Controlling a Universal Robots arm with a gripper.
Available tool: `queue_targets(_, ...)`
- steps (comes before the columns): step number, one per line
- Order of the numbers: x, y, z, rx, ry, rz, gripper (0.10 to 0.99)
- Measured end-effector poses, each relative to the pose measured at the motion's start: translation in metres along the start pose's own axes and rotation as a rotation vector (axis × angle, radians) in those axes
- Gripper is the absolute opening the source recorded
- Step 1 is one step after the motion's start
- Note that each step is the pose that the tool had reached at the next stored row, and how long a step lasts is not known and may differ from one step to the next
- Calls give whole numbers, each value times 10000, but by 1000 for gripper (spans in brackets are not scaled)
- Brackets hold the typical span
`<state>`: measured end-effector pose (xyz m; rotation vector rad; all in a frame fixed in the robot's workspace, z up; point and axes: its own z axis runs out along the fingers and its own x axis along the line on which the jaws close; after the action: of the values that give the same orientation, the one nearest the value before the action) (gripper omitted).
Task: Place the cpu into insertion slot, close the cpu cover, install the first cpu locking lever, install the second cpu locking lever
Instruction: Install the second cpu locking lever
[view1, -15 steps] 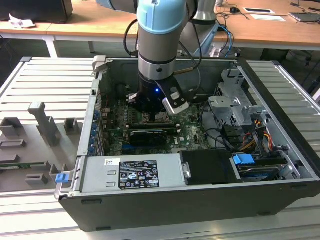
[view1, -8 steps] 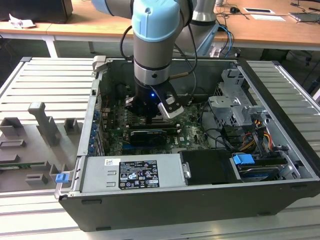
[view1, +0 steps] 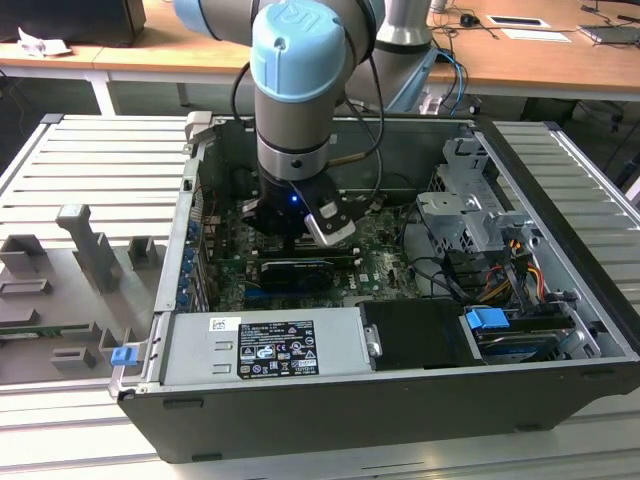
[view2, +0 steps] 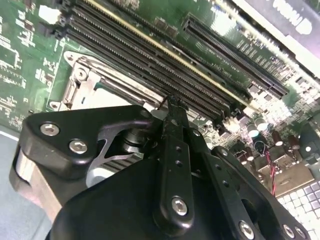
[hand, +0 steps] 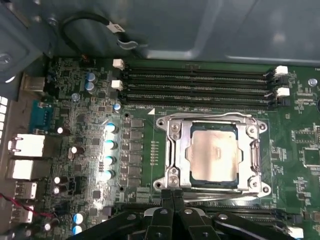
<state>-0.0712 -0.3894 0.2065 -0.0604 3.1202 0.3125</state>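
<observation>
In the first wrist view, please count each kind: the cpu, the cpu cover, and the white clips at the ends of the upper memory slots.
cpu: 1
cpu cover: 1
white clips: 4
Total: 6

Arm (view1: 290, 90): silver-grey tubular segments, pale blue rounded joint caps, black cables looped beside wrist (small blue light glowed low on wrist). Black gripper (hand: 172, 196): matte plastic linkage bars, silver round-headed screws at pivots, bare metal bracket between links in second wrist view; narrow black fingers (view2: 176, 112) tapered to slim tips in both wrist views.
</observation>
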Motion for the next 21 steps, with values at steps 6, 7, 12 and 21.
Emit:
queue_targets(6, 34, -11, 40, -45, -1, -1, 106)
queue_targets(7, 41, -12, 46, -57, 0, -1, 106)
queue_targets(12, 61, -13, 55, -297, -11, -3, 106)
queue_targets(21, -36, -18, -74, -306, 60, 10, 106)
